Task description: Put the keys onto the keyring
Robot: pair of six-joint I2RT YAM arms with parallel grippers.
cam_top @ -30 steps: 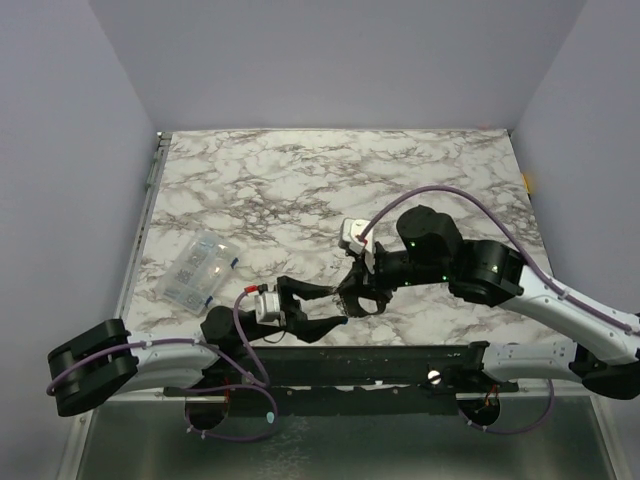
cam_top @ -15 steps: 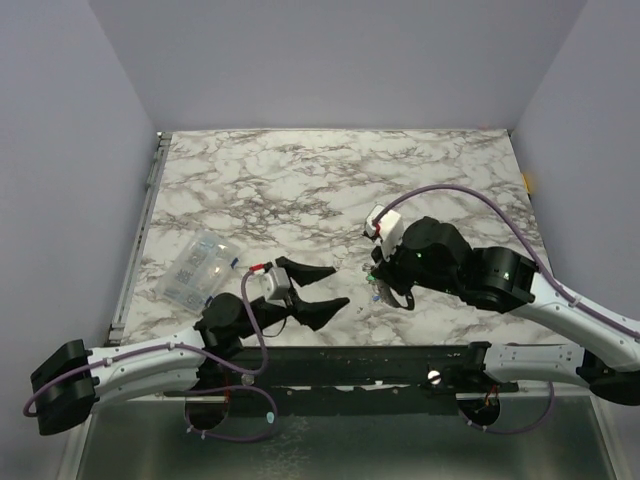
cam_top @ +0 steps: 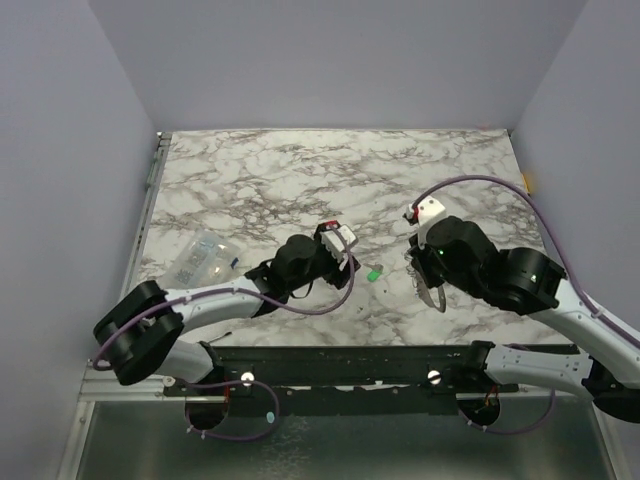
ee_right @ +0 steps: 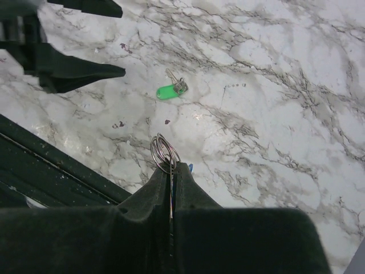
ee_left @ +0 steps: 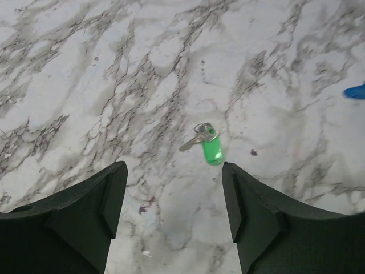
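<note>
The mint green key (ee_left: 212, 150) lies flat on the marble, its metal blade pointing left. It shows in the top view (cam_top: 374, 272) and the right wrist view (ee_right: 167, 91) too. My left gripper (ee_left: 174, 185) hovers open just short of it, fingers (ee_left: 258, 220) apart and empty. It sits left of the key in the top view (cam_top: 350, 266). My right gripper (ee_right: 171, 169) is shut on the keyring (ee_right: 163, 152), whose silvery loops stick out past the fingertips. A sliver of the blue key (ee_right: 190, 168) peeks beside them; whether it hangs on the ring I cannot tell. The blue key (ee_left: 356, 91) also shows at the frame's right edge.
A clear plastic box (cam_top: 200, 262) lies at the left of the marble table (cam_top: 300, 170). The black front rail (cam_top: 350, 365) runs along the near edge. Grey walls close in the back and both sides.
My left arm has swung forward and right, its open gripper now facing the green key. The right gripper has drawn away to the right with the keyring, leaving the green key on the table.
</note>
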